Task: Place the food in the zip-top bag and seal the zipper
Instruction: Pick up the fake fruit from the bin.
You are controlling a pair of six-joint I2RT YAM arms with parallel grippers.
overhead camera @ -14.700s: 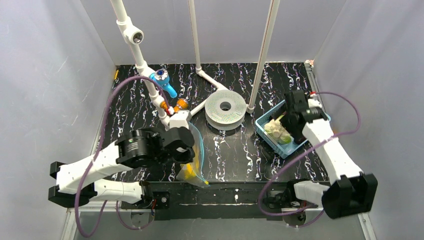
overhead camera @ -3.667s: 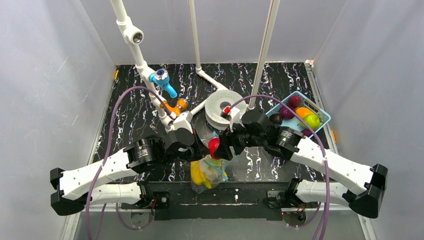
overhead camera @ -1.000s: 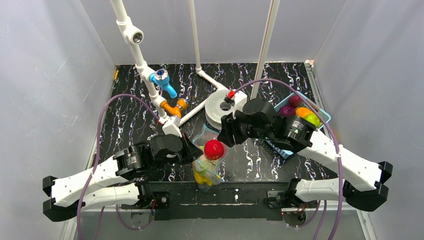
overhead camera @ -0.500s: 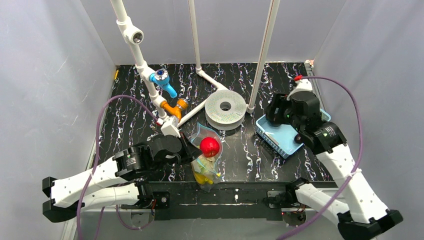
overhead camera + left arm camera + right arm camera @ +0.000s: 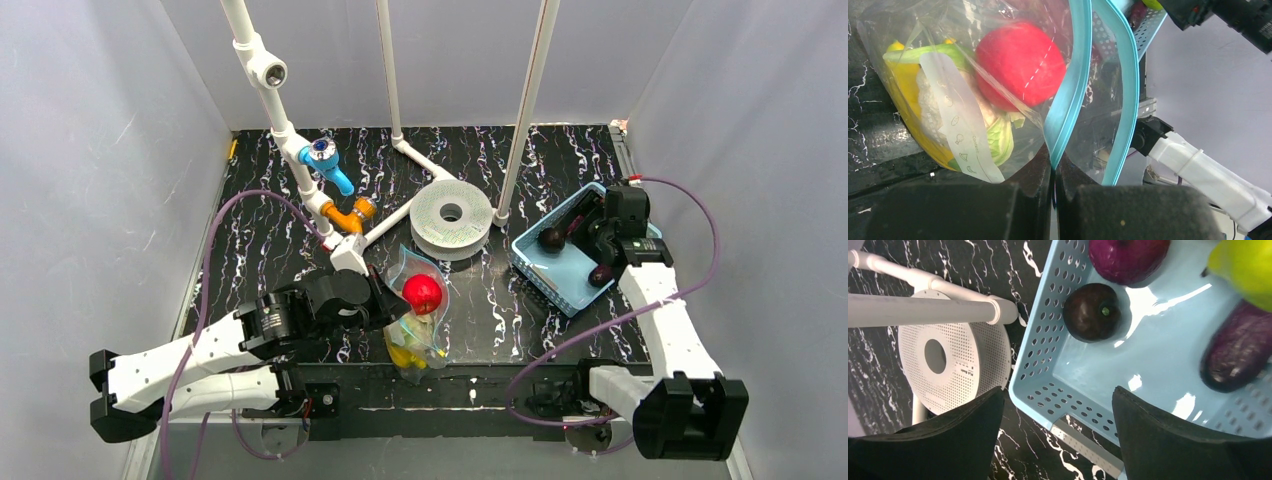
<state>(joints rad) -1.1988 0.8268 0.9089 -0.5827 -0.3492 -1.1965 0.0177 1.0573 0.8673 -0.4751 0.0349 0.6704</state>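
Observation:
The clear zip-top bag (image 5: 418, 325) stands near the table's front edge. My left gripper (image 5: 388, 308) is shut on its teal zipper (image 5: 1074, 85) strip, with the mouth held open. Inside show the red apple (image 5: 422, 293), the yellow banana (image 5: 902, 87), a white lumpy piece (image 5: 930, 107) and a green piece (image 5: 998, 140). My right gripper (image 5: 578, 222) is open and empty above the light-blue basket (image 5: 556, 277). In the right wrist view the basket holds a dark round fruit (image 5: 1092, 311), a purple fruit (image 5: 1128, 257), a yellow-green fruit (image 5: 1243, 265) and a dark purple eggplant (image 5: 1235, 355).
A white perforated disc (image 5: 451, 215) lies between bag and basket, also in the right wrist view (image 5: 948, 360). White pipes with a blue valve (image 5: 325, 155) and orange fittings run at the back left. An upright pole (image 5: 525, 110) stands behind the disc.
My right arm let go of the red apple into the bag and swung right to hover open over the basket. My left gripper still holds the bag's zipper edge.

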